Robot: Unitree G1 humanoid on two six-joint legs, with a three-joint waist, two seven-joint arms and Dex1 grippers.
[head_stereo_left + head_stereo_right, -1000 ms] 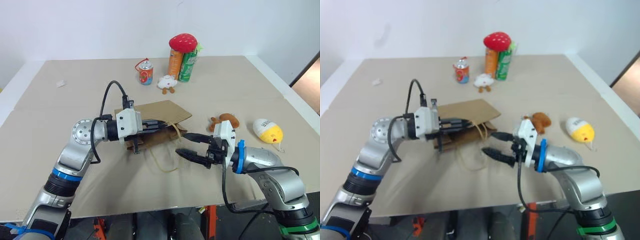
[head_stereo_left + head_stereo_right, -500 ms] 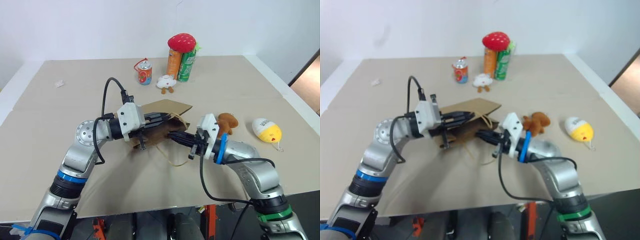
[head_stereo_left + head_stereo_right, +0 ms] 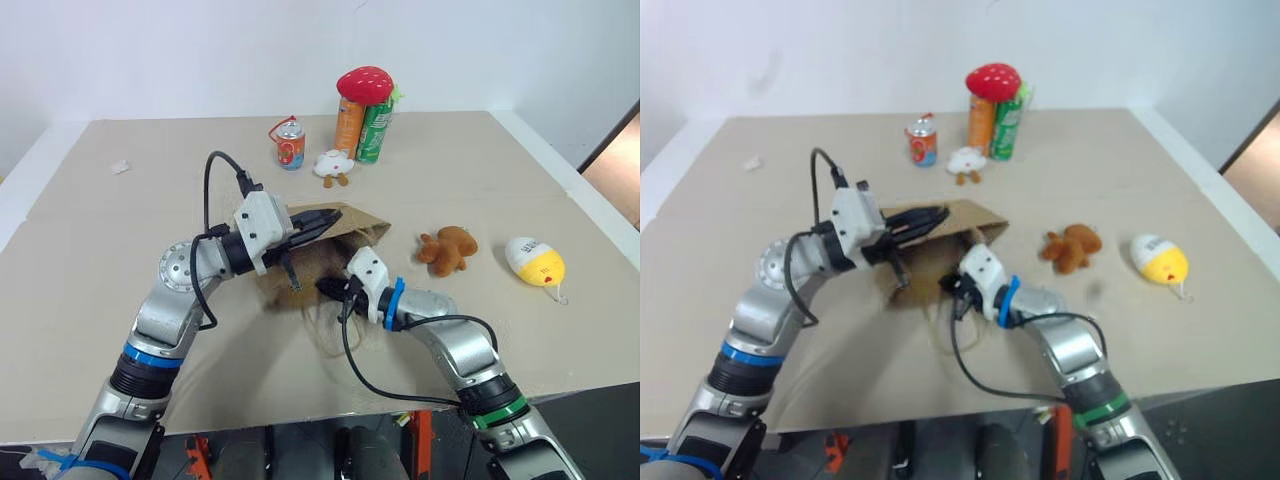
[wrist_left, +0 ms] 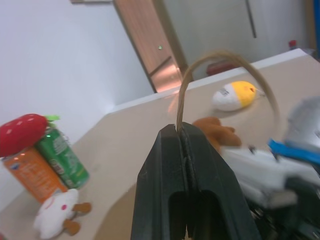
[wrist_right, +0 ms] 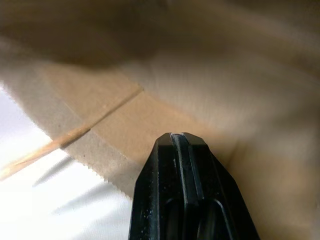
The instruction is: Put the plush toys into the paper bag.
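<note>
1. Opening the paper bag (image 3: pixel 335 240) is the step in hand, judged from the scene: the bag lies on the table (image 3: pixel 120 250) between the two arms, its mouth turned toward the robot's right, and no toy is inside as far as can be seen.
2. Left tool (image 3: pixel 325 218): its two black fingers are pressed together on one cord handle (image 4: pixel 220 65) of the bag, which arches above the fingertips in the left wrist view. The forearm reaches across from the left, with the tool pointing to the right and slightly upward, so the upper wall of the bag is raised off the table.
3. Right tool (image 3: pixel 327 289): the fingers are pressed together and grip nothing that can be made out. The tool points forward and to the left, a little downward, with its tip at or just within the mouth of the bag; the right wrist view shows the serrated paper edge to the left of the fingers, behind their tips.
4. To do the step well, the left tool should probably keep the handle lifted while the right tool slides under the upper wall and spreads the mouth; a hard push risks creasing the paper or dragging the bag.
5. Plush toys: the brown squirrel-like toy (image 3: pixel 447 248) lies just beside the right arm, and the white-and-yellow egg-shaped toy (image 3: pixel 536 262) lies farther right, both on the table and apart from the bag.
6. A small white plush (image 3: pixel 334 166) lies near the far cans (image 3: pixel 364 128), well apart from the bag.
</note>
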